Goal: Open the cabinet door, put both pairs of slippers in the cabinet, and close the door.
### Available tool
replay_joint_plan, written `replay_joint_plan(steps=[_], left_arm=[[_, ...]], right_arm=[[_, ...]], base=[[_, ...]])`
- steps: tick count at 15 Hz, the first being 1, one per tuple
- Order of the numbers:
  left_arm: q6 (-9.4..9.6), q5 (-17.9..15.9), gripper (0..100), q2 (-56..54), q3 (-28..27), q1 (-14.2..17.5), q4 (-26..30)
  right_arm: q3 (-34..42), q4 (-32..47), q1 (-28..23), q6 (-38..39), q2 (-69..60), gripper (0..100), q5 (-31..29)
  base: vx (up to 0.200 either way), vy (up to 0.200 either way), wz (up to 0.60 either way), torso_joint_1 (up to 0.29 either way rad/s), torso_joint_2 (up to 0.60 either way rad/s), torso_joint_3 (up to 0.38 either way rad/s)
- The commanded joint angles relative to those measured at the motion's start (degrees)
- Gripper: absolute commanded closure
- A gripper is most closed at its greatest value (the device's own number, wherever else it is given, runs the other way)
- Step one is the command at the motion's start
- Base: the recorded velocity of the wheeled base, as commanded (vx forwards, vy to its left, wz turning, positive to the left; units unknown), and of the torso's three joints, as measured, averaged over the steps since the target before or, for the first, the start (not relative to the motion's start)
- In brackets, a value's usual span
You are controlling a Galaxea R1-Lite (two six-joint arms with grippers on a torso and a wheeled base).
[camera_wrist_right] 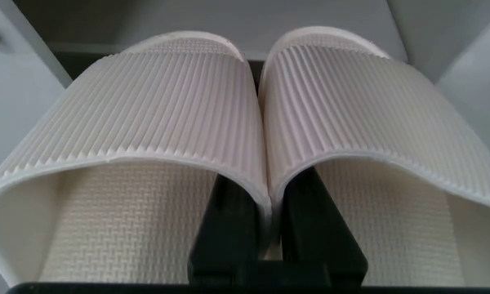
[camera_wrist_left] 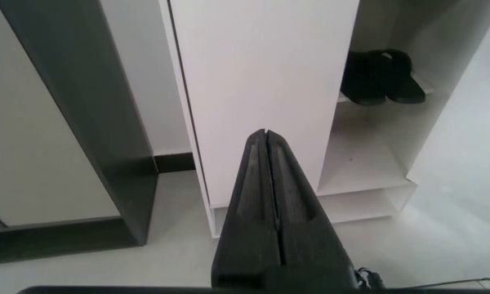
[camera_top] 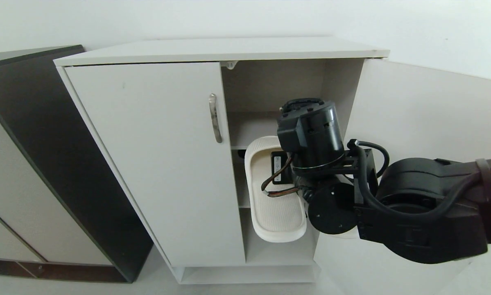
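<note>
Two white slippers (camera_top: 276, 205) are pinched side by side in the right tool (camera_wrist_right: 267, 245) at the cabinet's (camera_top: 229, 49) open half, where a toe catching a shelf edge (camera_top: 239, 146) could twist them loose.

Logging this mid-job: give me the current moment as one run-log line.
right door: open | black slippers: on shelf | white slippers: held by right gripper at opening | left gripper: shut, empty

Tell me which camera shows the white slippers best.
The right wrist view: both white slippers sit side by side, ribbed straps pinched by the right gripper. The head view shows one footbed at the open cabinet, the arm covering the rest. The left wrist view faces the closed door.
</note>
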Motion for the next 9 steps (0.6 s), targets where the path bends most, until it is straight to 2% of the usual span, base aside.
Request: replay_joint_plan(steps=[1, 8, 9], left_arm=[[0.01, 0.0, 100, 0.0, 0.0, 0.0, 0.0], [-0.08, 0.0, 100, 0.0, 0.0, 0.0, 0.0], [-0.08, 0.0, 100, 0.0, 0.0, 0.0, 0.0]], right_arm=[[0.0, 0.0, -0.3, -0.1, 0.5, 100, 0.0], [-0.4, -0.1, -0.6, -0.2, 1.8, 100, 0.1], [-0.4, -0.1, -0.6, -0.2, 2.0, 100, 0.1]], base=[[0.2, 0.0, 0.0, -0.002, 0.0, 0.007], [0.2, 0.0, 0.0, 0.0, 0.0, 0.002], [0.0, 0.0, 0.0, 0.0, 0.0, 0.0]])
